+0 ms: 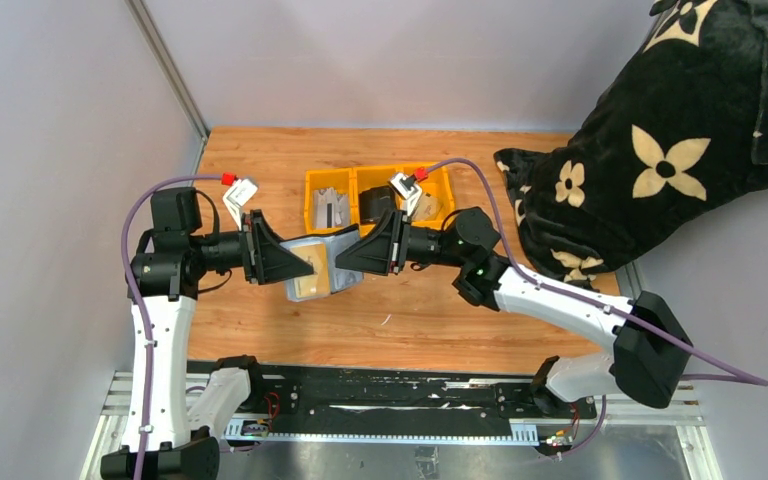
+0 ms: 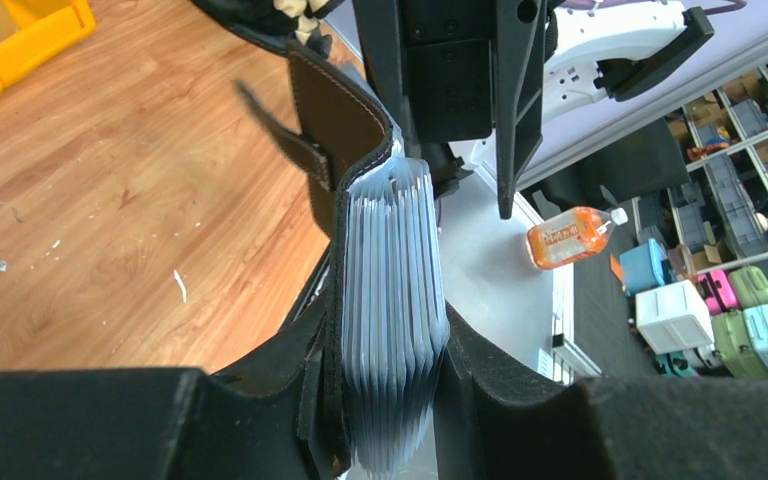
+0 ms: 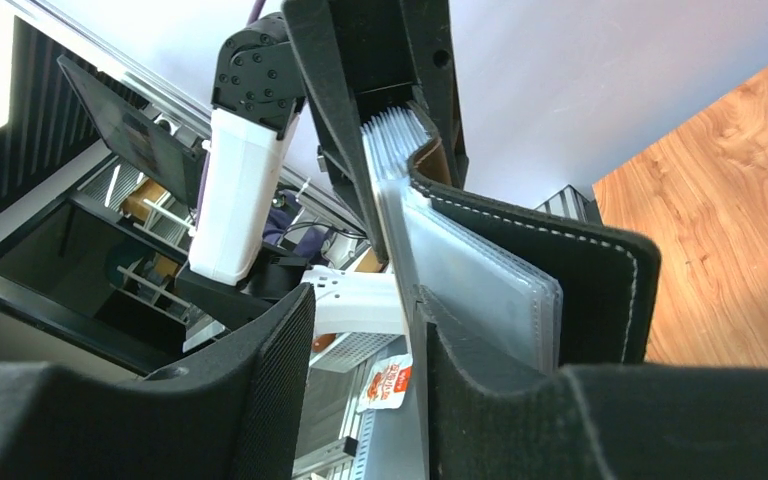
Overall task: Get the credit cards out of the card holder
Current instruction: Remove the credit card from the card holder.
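Wood tabletop (image 1: pixel 260 160) bears one yellow three-compartment plastic tray (image 1: pixel 310 205). Just in front of the tray we count one black folding card holder (image 1: pixel 335 262), spread open with its long axis parallel to the tray. The left gripper (image 1: pixel 300 265) clamps its cover and clear sleeves (image 2: pixel 390 300). The right gripper (image 1: pixel 352 255) stands partly apart, with several sleeves against one finger. One tan-gold credit card (image 1: pixel 310 287) shows inside.

We find no legible text in any view. The orange bottle (image 2: pixel 570 237), right of frame, and the red-and-white packet (image 3: pixel 388 385), lower centre, carry print too blurred to read.
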You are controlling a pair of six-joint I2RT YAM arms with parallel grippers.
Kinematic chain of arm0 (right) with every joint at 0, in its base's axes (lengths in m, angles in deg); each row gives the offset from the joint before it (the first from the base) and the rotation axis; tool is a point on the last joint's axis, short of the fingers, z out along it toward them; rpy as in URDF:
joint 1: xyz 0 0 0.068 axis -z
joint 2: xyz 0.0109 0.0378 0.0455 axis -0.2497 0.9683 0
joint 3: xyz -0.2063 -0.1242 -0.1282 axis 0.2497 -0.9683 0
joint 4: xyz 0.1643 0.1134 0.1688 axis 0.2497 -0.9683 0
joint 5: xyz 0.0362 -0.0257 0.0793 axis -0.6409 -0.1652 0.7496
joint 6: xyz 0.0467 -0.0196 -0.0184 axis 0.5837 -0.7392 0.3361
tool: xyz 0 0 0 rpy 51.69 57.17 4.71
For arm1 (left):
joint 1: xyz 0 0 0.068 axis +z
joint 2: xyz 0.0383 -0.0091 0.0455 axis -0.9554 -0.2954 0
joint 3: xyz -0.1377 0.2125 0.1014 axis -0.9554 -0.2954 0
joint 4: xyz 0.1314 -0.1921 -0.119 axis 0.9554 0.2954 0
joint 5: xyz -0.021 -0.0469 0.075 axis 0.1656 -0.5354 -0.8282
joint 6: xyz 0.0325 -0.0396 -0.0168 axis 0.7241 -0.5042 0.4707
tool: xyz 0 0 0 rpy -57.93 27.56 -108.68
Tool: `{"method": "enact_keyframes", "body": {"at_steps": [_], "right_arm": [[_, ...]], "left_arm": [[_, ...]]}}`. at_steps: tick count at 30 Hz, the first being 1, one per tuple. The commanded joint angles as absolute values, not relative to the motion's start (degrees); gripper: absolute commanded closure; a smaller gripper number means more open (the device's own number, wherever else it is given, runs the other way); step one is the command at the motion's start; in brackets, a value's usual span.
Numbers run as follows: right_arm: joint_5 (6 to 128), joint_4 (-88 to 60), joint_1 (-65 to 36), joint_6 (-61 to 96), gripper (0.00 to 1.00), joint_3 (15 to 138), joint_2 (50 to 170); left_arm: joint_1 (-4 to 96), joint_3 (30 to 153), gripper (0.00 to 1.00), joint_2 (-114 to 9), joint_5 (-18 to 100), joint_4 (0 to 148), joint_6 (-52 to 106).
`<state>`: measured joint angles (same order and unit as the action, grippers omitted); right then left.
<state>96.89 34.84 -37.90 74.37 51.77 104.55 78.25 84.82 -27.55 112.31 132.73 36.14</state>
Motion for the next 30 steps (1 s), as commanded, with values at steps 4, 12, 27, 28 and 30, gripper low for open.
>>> {"method": "enact_keyframes", "body": {"at_steps": [4, 12, 27, 28, 30], "right_arm": [[99.2, 33.8, -37.5, 73.3, 0.50, 55.5, 107.9], [99.9, 32.7, -38.7, 72.3, 0.51, 57.1, 110.2], [95.5, 32.2, -40.9, 71.6, 0.74, 58.7, 114.9], [94.3, 31.1, -40.9, 71.4, 0.79, 58.8, 115.1], [92.1, 30.8, -40.9, 72.1, 0.89, 58.6, 115.5]], "left_arm": [[78.0, 87.8, 0.77, -27.0, 114.5, 133.0, 34.2], [78.0, 87.1, 0.76, -27.3, 114.0, 133.0, 34.4], [78.0, 86.2, 0.74, -27.2, 113.1, 133.0, 34.6], [78.0, 86.1, 0.72, -27.1, 113.2, 133.0, 34.6], [78.0, 86.2, 0.71, -26.8, 113.7, 133.0, 34.6]]}}
